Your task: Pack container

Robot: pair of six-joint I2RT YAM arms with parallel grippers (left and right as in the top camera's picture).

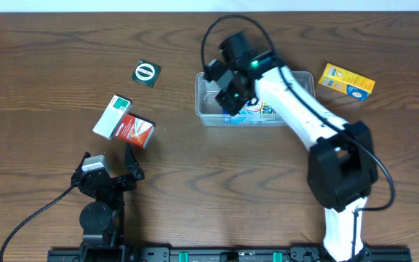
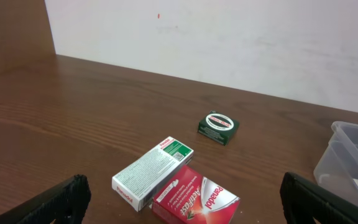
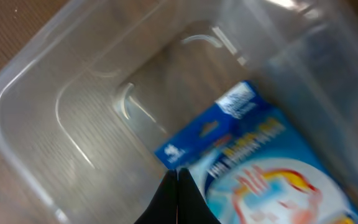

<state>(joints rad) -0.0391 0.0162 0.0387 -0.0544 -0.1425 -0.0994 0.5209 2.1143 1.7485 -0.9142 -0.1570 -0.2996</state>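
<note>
Black left gripper (image 1: 108, 155) at lower left of overhead view, well above brown wood table (image 1: 35, 87), released: fingers (image 2: 55, 200) spread wide at both bottom corners of left wrist view, gripping nothing.

Just above it in frame, red box (image 1: 137, 131) lying flat, angled. White-and-green box (image 1: 112, 115) along its upper left side, touching. In left wrist view the same pair at bottom centre; whether white-and-green box overlaps red one or only abuts it, cannot tell.

Container (image 1: 308, 76) at upper centre of overhead view, upright on table, clear plastic, long side running left to right; one corner also at right edge of left wrist view. Blue box (image 3: 266, 174) lying inside, against lower wall in overhead view, print blurred and unreadable.

Right gripper (image 3: 178, 198) dipped into container's left half, white arm (image 1: 297, 109) running down to base at lower right. In right wrist view jaws clenched together, dark tip at bottom centre just beside blue box's near corner; contact with box, cannot tell.

Dark green box (image 1: 146, 73) with white round logo at upper left of centre, alone, well apart from red and white-and-green pair.

Yellow box (image 1: 346, 81) at upper right, flat on table, right of container, apart from it.
</note>
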